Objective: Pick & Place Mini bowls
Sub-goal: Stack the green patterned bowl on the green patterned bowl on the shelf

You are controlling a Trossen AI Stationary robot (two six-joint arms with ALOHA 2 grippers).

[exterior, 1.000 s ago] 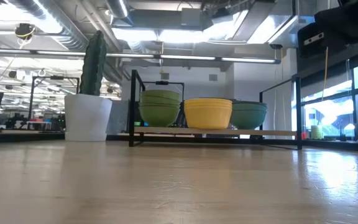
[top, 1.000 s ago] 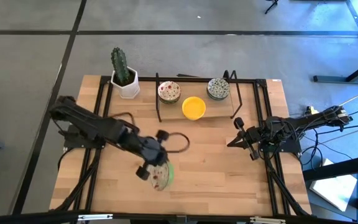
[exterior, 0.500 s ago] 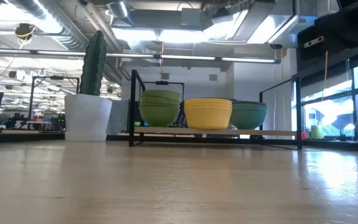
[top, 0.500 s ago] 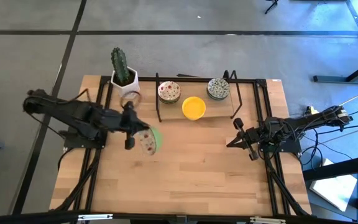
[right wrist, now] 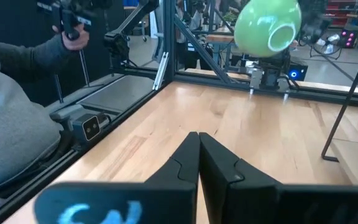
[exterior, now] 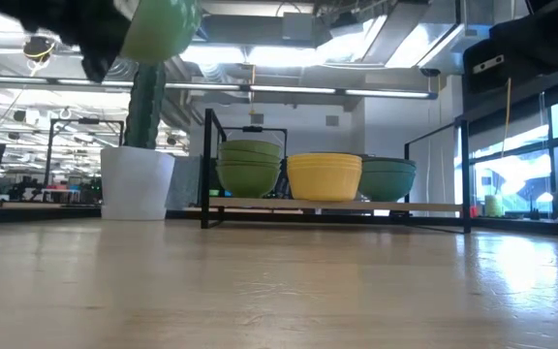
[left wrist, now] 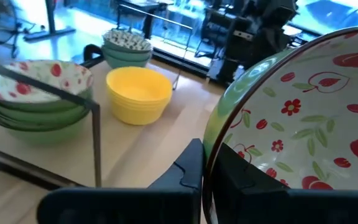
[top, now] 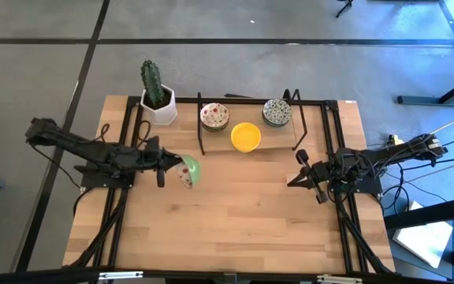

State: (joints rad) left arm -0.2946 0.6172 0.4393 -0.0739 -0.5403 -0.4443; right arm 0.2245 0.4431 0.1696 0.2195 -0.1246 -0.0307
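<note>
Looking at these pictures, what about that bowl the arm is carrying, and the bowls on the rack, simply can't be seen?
- Held bowl: right wrist view shows only its green outside; low view's top edge crops it.
- Left gripper: fingertips hidden behind the bowl's rim, high view.
- Rack stacks: bowl count unclear, nested.

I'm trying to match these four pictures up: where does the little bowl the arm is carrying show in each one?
High view: the carried bowl is left of centre, at the left gripper.
Low view: its green underside hangs at the top left, above the cactus.
Left wrist view: its red-flowered inside fills the right side.
Right wrist view: green, upper right.
Shared landmark: the yellow bowls on the rack.
</note>
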